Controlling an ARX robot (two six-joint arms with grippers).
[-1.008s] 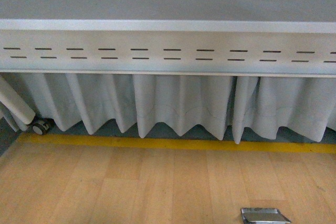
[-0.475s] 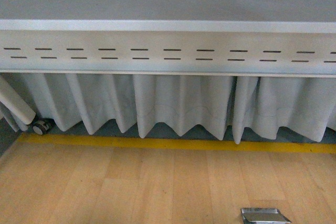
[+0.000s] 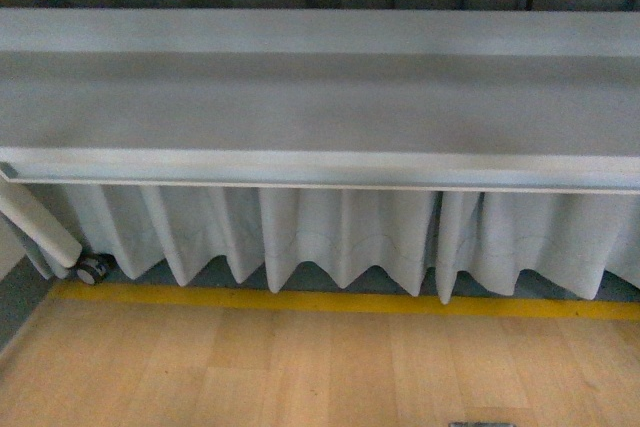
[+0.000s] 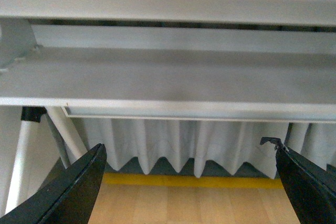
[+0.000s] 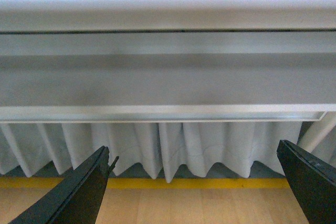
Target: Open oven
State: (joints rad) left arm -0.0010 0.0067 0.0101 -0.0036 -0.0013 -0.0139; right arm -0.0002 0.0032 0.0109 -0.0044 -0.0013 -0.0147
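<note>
A wooden floor crossed by one yellow line is seen below one pleated white curtain, hung under the grey bench. One wheel is seen at the left. The left hand and the right hand are each spread wide, with nothing held. Where the oven stands cannot be told.

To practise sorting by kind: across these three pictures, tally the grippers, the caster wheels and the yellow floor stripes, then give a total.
Grippers: 2, the left gripper and the right gripper, both open
Caster wheel: 1
Yellow stripe: 1
Total: 4
</note>
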